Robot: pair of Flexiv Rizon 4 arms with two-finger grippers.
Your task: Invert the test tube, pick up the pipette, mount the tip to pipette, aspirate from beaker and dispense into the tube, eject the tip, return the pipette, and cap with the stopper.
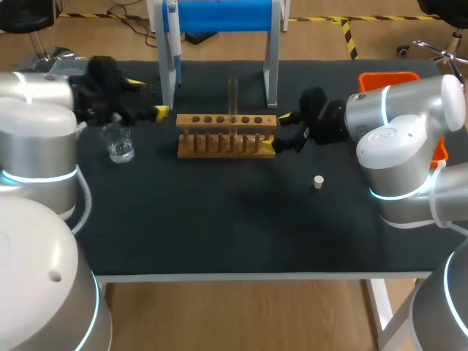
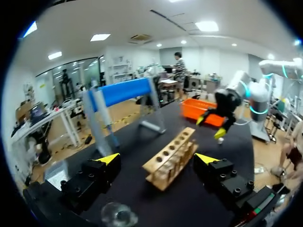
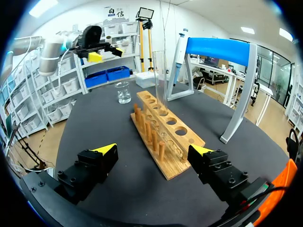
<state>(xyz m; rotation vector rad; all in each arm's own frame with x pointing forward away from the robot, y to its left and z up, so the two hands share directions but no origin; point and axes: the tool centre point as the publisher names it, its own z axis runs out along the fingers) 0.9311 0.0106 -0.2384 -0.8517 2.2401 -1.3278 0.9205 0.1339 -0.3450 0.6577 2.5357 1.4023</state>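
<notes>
A clear test tube [image 1: 233,95] [image 3: 159,75] stands upright in a middle hole of the wooden rack [image 1: 227,135] [image 2: 173,157] [image 3: 163,135]. My left gripper [image 1: 148,97] [image 2: 157,158] is open beside the rack's left end, above the glass beaker [image 1: 118,142] [image 2: 118,216] [image 3: 123,92]. At the rack's right end my right gripper [image 1: 276,131] [image 3: 154,150] is open too, holding nothing. The pipette [image 1: 172,36] [image 3: 177,52] hangs on the blue-topped stand [image 1: 223,16] [image 2: 120,92] behind the rack. A small white stopper [image 1: 319,181] lies on the mat to the right.
An orange bin [image 1: 387,80] [image 2: 201,109] sits at the table's back right, behind my right arm. The stand's white legs [image 1: 271,69] rise just behind the rack. Dark mat [image 1: 219,219] stretches from the rack to the table's front edge.
</notes>
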